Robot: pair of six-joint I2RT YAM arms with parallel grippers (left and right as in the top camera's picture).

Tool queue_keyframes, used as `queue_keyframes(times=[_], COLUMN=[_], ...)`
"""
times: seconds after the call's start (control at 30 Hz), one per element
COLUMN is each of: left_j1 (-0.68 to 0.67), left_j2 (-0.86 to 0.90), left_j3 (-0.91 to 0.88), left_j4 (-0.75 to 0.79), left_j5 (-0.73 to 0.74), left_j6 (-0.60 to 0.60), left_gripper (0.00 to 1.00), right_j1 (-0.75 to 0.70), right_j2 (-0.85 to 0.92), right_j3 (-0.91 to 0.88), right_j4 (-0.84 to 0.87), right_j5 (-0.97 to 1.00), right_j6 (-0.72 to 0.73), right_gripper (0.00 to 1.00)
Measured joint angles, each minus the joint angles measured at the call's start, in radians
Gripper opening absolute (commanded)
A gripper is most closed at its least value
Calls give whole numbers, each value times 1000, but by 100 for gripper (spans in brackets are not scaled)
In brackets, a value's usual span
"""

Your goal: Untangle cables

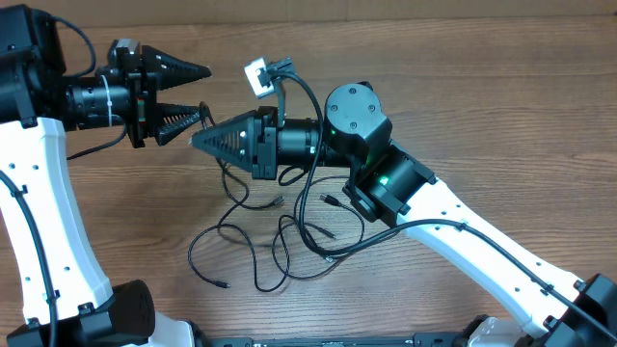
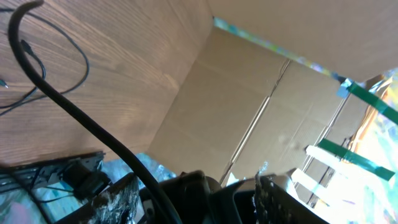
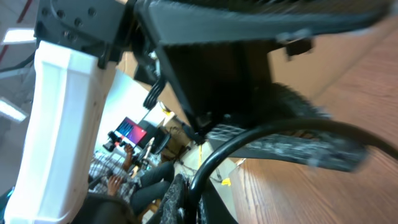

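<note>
Left tool (image 1: 188,94): fingers apart, upper left.
Right tool (image 1: 201,141): closed, tip just beside it.
Cables (image 1: 280,233): loose loops below on table (image 1: 501,116); bare wood right.
Left wrist only: cardboard wall (image 2: 249,112) beyond table.

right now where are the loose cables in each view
overhead: cables looped on the table, lower middle.
left wrist: cables as thin loops, top left corner.
right wrist: those loops are not in it; one black cord curves across the centre, and I cannot tell whose it is.
shared landmark: the wooden tabletop.
</note>
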Motion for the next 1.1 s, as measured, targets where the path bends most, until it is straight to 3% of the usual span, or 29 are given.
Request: queue_keyframes(times=[0.17,0.43,0.8,0.93,1.1], left_j1=[-38,-43,-43,-43,-43], left_j2=[0,0,0,0,0], left_j3=[0,0,0,0,0], left_j4=[0,4,6,7,7], left_j5=[-3,-4,-3,-4,-7], left_j6=[-3,-23,-23,-23,-26], left_gripper=[51,29,20,4,4], right_j1=[4,4,4,4,4], right_j2=[0,0,0,0,0], right_j3=[0,0,0,0,0], right_j4=[-12,-70,-70,-73,-96], right_j5=[-7,-8,-8,-8,-8], right_j6=[1,1,0,1,0], right_gripper=[4,4,4,4,4])
